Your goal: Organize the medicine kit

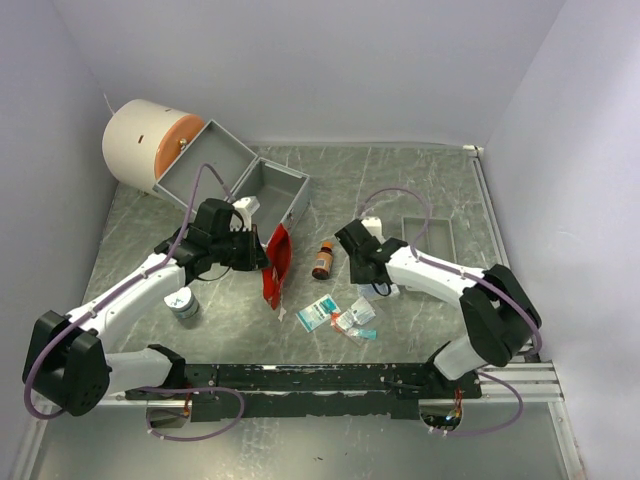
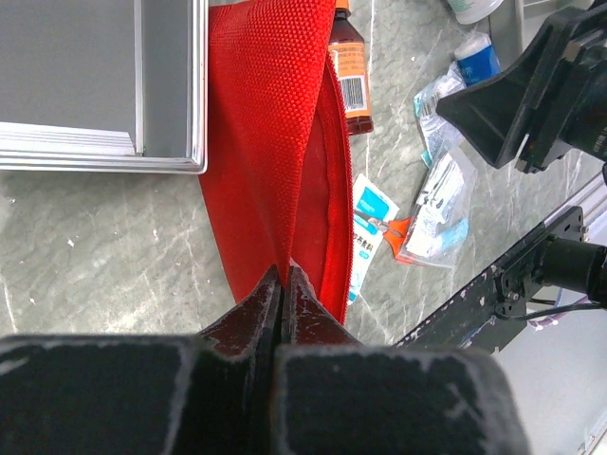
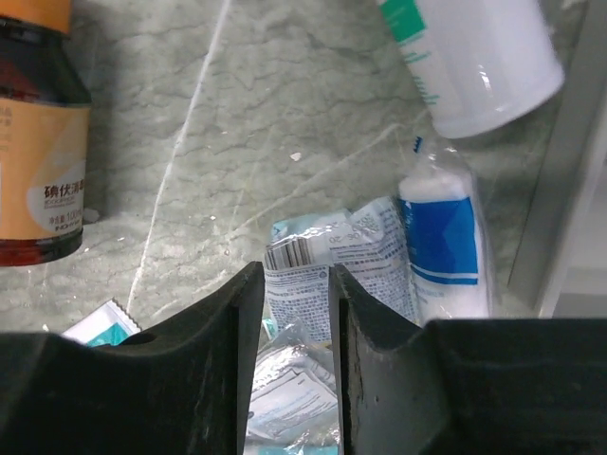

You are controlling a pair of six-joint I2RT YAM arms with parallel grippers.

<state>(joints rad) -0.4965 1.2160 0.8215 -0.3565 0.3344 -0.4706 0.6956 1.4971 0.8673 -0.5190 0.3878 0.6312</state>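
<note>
Pouch: the red pouch (image 2: 275,142) runs straight out ahead of my left claw (image 2: 283,276), with its near edge right at the tips.
Left claw: clenched on the pouch, tips pressed together with the woven cloth pinched between them.
Pouch handling: I judge it soft, limp and light. The coarse weave should not slip, but held by one edge it will fold and swing. The stitched zip seam, just right of my tips, looks like the firmer place to hold.
Case: the open grey case (image 2: 171,161) lies ahead and to the left of my left claw, its metal rim just beside the pouch. It looks stiff and heavy, so I'd fill it where it sits rather than lift it.
Sachet: a barcoded sachet (image 3: 365,270) shows in the gap of my right claw (image 3: 296,275) and spreads out to its right.
Right claw: the jaws stand a narrow way apart around that sachet. I cannot tell whether they grip it.
Sachet handling: thin, crinkly and probably slick. I'd pinch a raised edge, since it lies too flat to get under.
Bottles: the brown bottle (image 3: 38,180) is far left of my right claw and the white bottle (image 3: 474,57) is ahead to the right. Both are rigid and round, best taken across the body.
Pack: a blue-and-white pack (image 3: 441,237) lies just right of the claw, touching the sachet.
</note>
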